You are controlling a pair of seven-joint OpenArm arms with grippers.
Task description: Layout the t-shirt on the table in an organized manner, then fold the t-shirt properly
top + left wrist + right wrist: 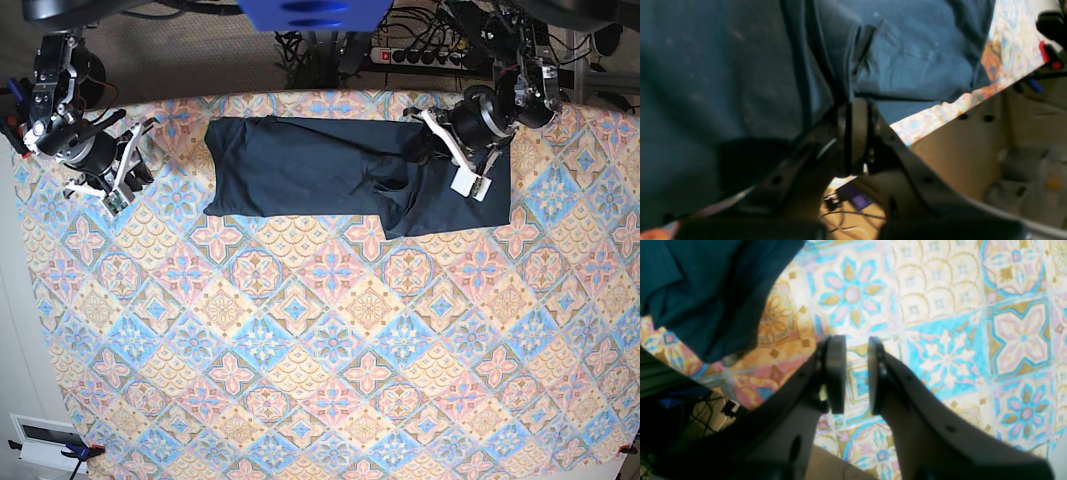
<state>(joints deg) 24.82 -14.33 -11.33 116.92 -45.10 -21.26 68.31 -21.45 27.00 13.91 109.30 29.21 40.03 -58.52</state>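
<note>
At the left of the base view the right gripper (140,150) hangs over bare tablecloth near the table's (300,380) far left corner, apart from the garment; its own wrist view shows the jaws (851,373) parted by a narrow gap with nothing between them, only the patterned tiles beneath and a corner of dark cloth off to one side. Moving right, the navy t-shirt (300,165) lies along the far edge of the table as a long, fairly flat band, its left end squared off and its right part bunched and doubled over, with a lower flap hanging nearer the camera. At that right end the left gripper (440,135) holds the fabric up above the table, and its wrist view shows the jaws (853,110) pressed together on a ridge of the navy cloth, a pinched pleat rising between them. This looks like the folding stage, with the shirt already laid out lengthwise and the right portion being gathered to bring across. The next move probably calls for carrying that pinched edge over the body of the shirt without dragging the lower layer, while the idle right gripper may need to come in to pin or match the opposite edge.
</note>
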